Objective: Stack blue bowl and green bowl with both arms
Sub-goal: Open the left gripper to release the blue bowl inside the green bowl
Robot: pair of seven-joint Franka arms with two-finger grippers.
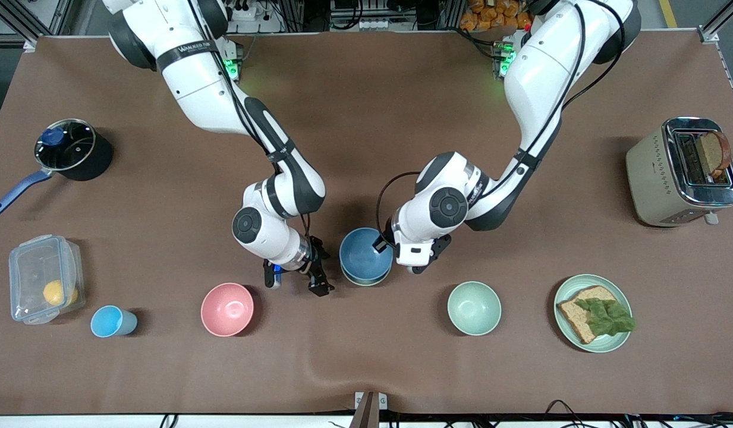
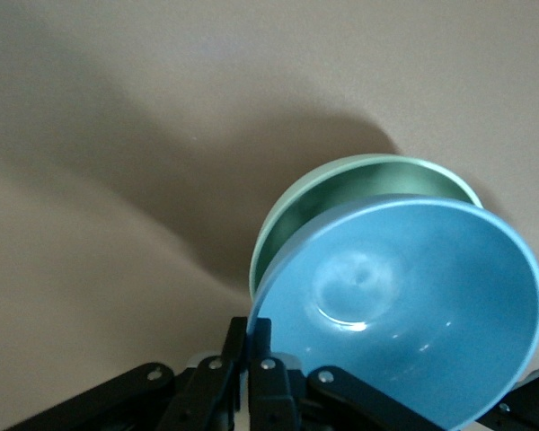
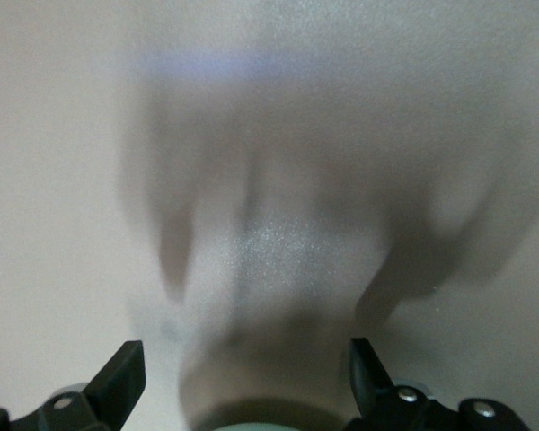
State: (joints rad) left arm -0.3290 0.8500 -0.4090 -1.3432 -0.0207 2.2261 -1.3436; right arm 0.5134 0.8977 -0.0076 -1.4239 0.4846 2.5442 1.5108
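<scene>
The left end effector is clamped on the rim of the blue bowl, which is held tilted over the green bowl. In the left wrist view the green bowl is seen under the blue one, resting on the counter near its middle. The right end effector is spread wide and empty, low over the counter between that pair and the pink bowl. A mint bowl sits toward the left arm's end.
</scene>
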